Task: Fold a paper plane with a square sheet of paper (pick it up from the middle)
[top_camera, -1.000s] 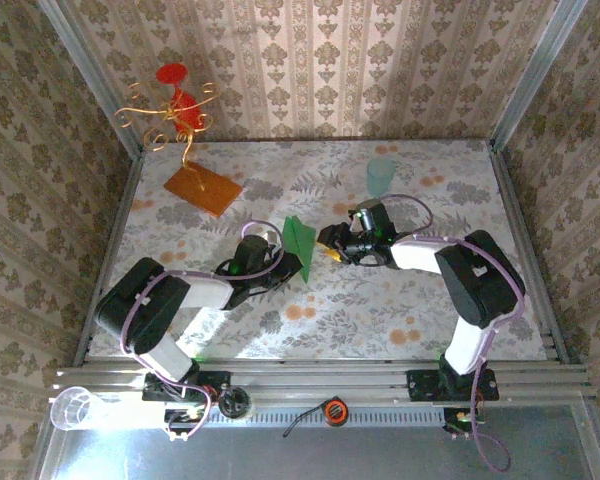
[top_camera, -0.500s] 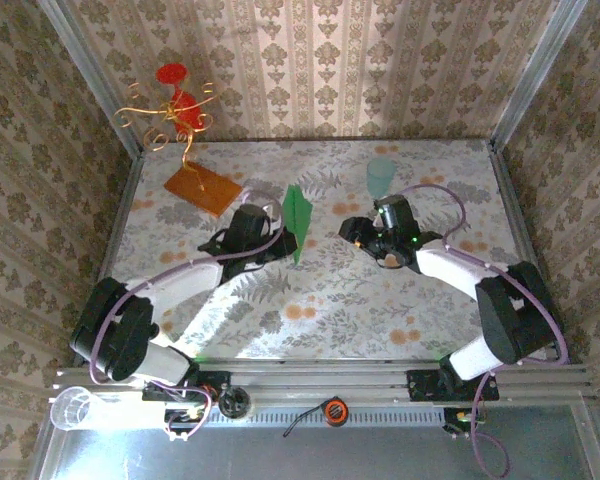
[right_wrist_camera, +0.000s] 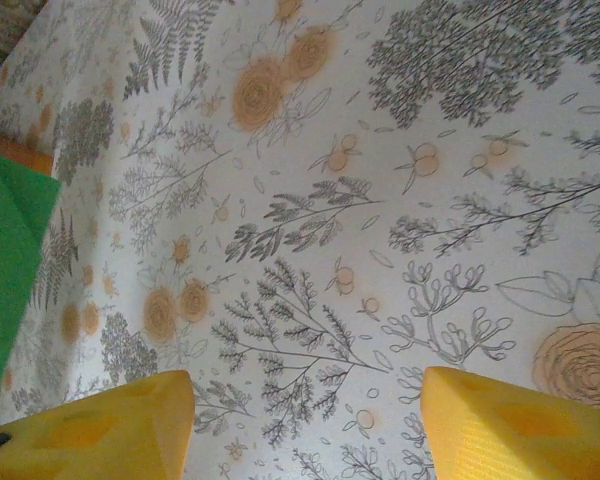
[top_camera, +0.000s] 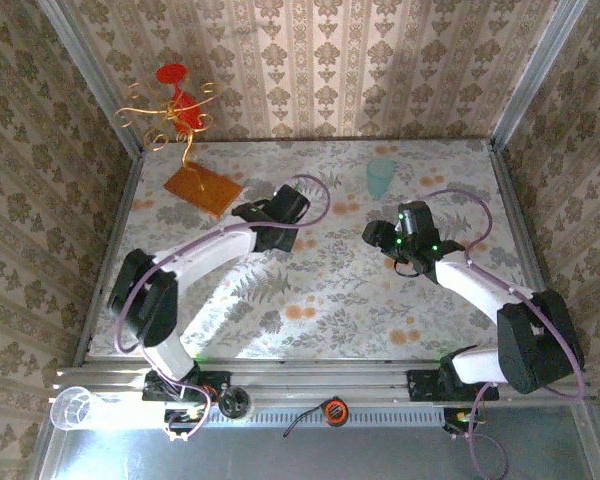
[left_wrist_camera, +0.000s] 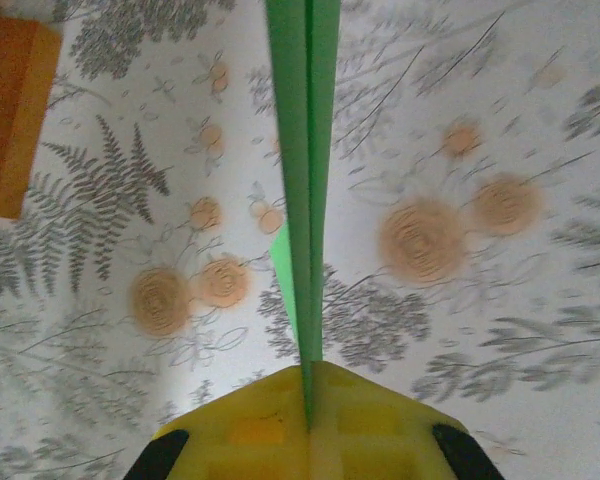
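The green paper plane (left_wrist_camera: pixel 305 150) is a narrow folded strip seen edge-on in the left wrist view, running up and away over the flowered tablecloth. My left gripper (left_wrist_camera: pixel 310 375) is shut on its near end, the yellow fingers pressed together around the crease. From above, the left gripper (top_camera: pixel 280 215) is stretched out to the table's middle, and the plane is hidden under it. My right gripper (right_wrist_camera: pixel 305 400) is open with only cloth between its fingers. A corner of the plane (right_wrist_camera: pixel 5 270) shows at the left edge of the right wrist view. From above, the right gripper (top_camera: pixel 375 236) sits to the plane's right, apart from it.
An orange-brown board (top_camera: pixel 202 187) lies at the back left, holding a gold wire stand with a red ornament (top_camera: pixel 175 105). A teal cup (top_camera: pixel 380 177) stands at the back, right of centre. A clear cup (top_camera: pixel 75 408) and a tape measure (top_camera: pixel 333 410) rest on the front rail.
My left arm has reached farther back, carrying the plane with it. The right gripper has drawn back to the right, away from the plane.
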You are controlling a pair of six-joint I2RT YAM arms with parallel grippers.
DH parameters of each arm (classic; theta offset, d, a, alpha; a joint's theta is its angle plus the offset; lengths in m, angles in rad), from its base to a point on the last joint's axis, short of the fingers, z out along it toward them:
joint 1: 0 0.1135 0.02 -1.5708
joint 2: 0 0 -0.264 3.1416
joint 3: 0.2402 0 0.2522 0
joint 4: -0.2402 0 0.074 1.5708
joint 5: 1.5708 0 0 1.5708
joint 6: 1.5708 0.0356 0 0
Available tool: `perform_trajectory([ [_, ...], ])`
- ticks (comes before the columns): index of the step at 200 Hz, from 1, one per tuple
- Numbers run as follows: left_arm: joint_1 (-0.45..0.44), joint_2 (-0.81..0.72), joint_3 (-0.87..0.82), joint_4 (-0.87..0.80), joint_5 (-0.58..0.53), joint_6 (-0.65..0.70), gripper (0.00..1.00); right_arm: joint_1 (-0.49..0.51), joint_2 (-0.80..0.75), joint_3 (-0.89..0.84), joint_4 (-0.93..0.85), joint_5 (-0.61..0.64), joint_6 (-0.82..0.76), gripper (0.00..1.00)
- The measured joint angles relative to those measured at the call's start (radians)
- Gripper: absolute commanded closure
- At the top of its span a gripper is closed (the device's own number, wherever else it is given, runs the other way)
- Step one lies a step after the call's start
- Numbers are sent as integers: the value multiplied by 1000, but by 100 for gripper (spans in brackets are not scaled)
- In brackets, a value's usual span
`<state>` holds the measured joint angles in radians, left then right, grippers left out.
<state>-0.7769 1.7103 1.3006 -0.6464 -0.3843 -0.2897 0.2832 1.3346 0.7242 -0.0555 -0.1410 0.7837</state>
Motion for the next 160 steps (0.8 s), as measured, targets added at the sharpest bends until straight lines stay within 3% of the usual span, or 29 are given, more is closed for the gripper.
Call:
perform_trajectory([
  [42, -63, 149, 60, -74, -151, 36, 99, -36, -19, -22, -13, 4, 0, 37],
  [85, -115, 241, 82, -97, -179, 52, 92, -71, -24, -28, -29, 3, -4, 36],
  [108, -125, 251, 82, -106, -135, 58, 78, -83, -24, -28, -32, 2, -4, 36],
  [160, -96, 236, 71, -84, 97, 50, 60, -87, -19, -28, -30, -22, -3, 36],
])
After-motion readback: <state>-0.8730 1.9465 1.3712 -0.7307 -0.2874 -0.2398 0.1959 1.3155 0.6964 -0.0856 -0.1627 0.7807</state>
